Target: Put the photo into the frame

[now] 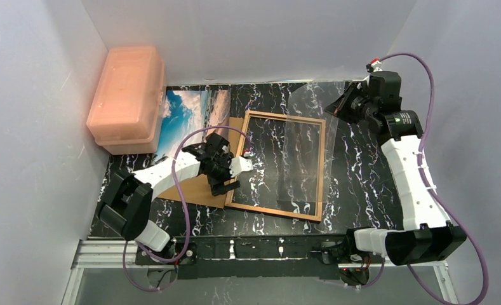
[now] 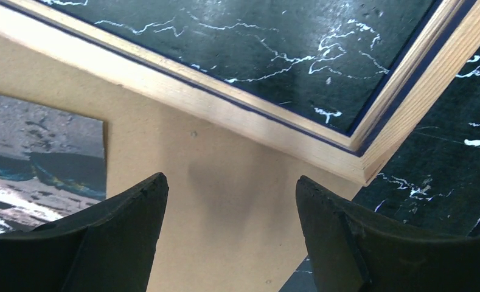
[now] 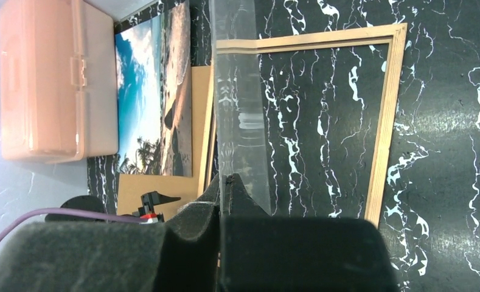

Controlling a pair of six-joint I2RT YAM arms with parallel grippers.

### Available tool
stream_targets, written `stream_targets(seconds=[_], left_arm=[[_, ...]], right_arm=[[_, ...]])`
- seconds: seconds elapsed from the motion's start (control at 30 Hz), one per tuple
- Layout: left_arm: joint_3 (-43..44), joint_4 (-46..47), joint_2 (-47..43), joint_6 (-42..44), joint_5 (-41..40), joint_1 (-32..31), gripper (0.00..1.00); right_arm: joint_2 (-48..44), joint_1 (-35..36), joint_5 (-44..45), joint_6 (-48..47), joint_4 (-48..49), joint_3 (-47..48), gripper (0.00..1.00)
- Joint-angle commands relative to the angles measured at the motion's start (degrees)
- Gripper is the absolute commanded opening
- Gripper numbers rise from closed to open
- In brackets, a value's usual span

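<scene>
Two claws flank the frame [image 1: 273, 211], lying rear-up on the surface [image 1: 362, 171]: the left claw [image 2: 231, 185] gapes empty over the backing board [image 2: 225, 158] at the frame's left rail, the right claw [image 3: 227, 181] pinches a clear pane [image 3: 240, 103] above its far right corner, the photo [image 1: 181, 114] lies beyond its far left corner

Frame [image 1: 278, 166] lies flat mid-table. The clear pane [image 1: 311, 146], pinched in the right gripper [image 1: 338, 105], hangs tilted over its right half, so only the left half of the opening is free from above. The left gripper [image 1: 236, 173], jaws apart and empty, sits over the backing board [image 1: 200, 190] at the frame's left rail and blocks that side. The photo [image 1: 187, 117] is hemmed in back-left by the plastic box [image 1: 127, 95] at its left edge. Bare table [image 1: 355, 171] is free between the frame and the right arm.
</scene>
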Motion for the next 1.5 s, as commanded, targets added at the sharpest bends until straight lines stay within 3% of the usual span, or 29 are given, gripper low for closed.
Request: stream_targets(seconds=[0.0,0.4,0.7,0.83,1.17,1.3,1.47], left_arm=[[-2.3,3.0,-2.6,-1.7,1.5,-1.8,0.74],[-5.6,5.8,-3.3,-2.8,4.2,-3.5,0.73],[-2.2,5.1,-0.5,-7.5,10.0,-5.2,0.73],[0.1,2.2,-2.0,-8.6,8.9,-4.2,0.75],[18.2,-14.7,-7.1,-16.3,19.2,13.8,0.87],[21.4,-14.3,-7.4,-21.1,24.0,20.6,0.93],[20.7,-13.2,-7.9,-23.9,27.1,25.8,0.97]], right_arm=[[1.1,-0.3,0.2,0.2,2.5,1.3,0.01],[2.3,-0.3,1.6,-2.8,3.2,-0.7,0.01],[5.7,-0.3,-0.7,-0.4,7.7,-0.6,0.01],[7.3,1.3,-1.6,0.8,7.7,1.4,0.01],[9.2,3.7,-5.7,7.2,9.9,8.6,0.01],[9.2,4.3,-10.7,12.1,14.2,8.7,0.01],[7.3,4.5,-15.2,20.2,24.6,1.0,0.01]])
